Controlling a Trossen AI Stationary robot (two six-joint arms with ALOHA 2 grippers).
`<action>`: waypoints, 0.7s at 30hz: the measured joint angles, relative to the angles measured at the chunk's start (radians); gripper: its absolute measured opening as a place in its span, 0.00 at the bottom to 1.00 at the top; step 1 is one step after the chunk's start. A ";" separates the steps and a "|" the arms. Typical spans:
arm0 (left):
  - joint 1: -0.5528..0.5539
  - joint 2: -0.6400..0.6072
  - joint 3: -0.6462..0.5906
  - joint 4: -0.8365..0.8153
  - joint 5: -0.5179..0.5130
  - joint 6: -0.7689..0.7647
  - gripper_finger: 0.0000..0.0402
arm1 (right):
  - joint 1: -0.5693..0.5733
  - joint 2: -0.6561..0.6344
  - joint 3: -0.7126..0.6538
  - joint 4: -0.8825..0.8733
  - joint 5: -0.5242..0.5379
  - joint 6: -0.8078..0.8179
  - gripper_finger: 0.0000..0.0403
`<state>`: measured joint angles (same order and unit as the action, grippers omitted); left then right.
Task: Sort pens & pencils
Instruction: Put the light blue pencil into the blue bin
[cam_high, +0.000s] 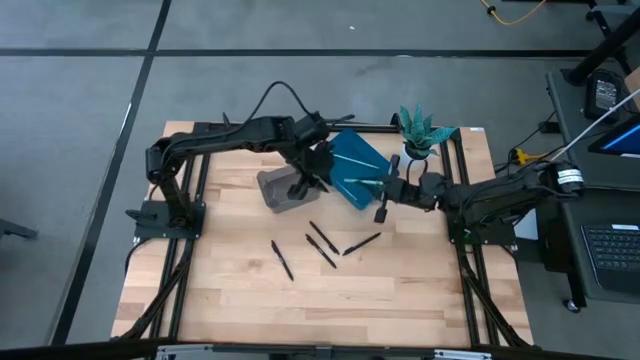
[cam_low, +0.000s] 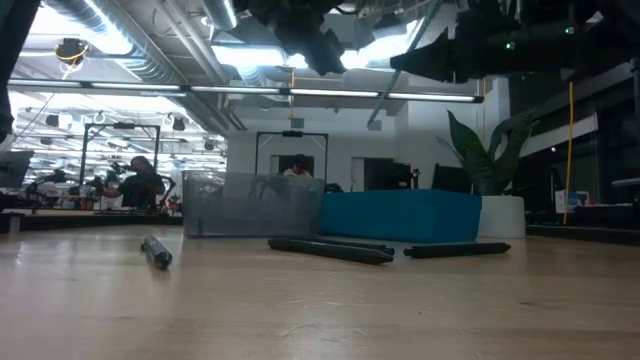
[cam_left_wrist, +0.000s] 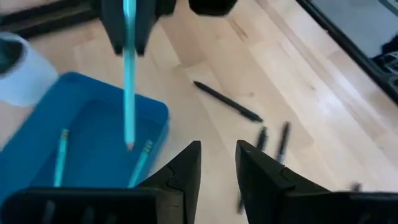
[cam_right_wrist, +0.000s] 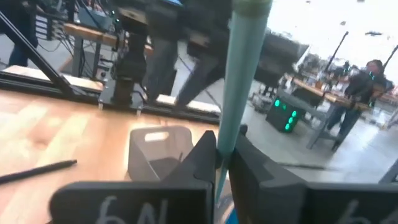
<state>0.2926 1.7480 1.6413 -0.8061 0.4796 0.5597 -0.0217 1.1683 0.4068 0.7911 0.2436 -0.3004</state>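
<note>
My right pincer (cam_high: 381, 184) clamps a light blue stick (cam_high: 358, 181) over the blue tray (cam_high: 352, 160) near the desk's far edge, its long axis crosswise. My left pincer (cam_high: 308, 178), narrowly parted, hovers beside the grey bin (cam_high: 277, 192). Plant (cam_high: 420, 128) behind. Four black sticks (cam_high: 322, 252) lie mid-desk; two blue sticks (cam_left_wrist: 60, 157) in tray.

- The table (cam_high: 230, 300) was seen as pale, smooth wood planks.
- The blue tray (cam_high: 355, 158) looked like matt plastic.
- The grey bin (cam_low: 250, 205) appeared as translucent plastic.
- The 4 black sticks (cam_high: 322, 250) looked matt.
</note>
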 joint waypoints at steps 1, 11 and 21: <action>0.001 -0.014 -0.032 0.033 0.000 0.000 0.23 | -0.014 -0.012 0.000 -0.012 -0.019 0.009 0.06; 0.031 -0.301 -0.512 0.465 -0.021 -0.110 0.23 | -0.119 -0.116 0.116 -0.457 -0.088 0.130 0.06; 0.030 -0.564 -0.856 0.752 -0.104 -0.187 0.23 | -0.197 -0.089 0.399 -0.925 -0.110 0.182 0.06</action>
<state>0.3225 1.1844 0.7856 -0.0539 0.3753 0.3726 -0.2191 1.0792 0.8061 -0.1343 0.1340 -0.1179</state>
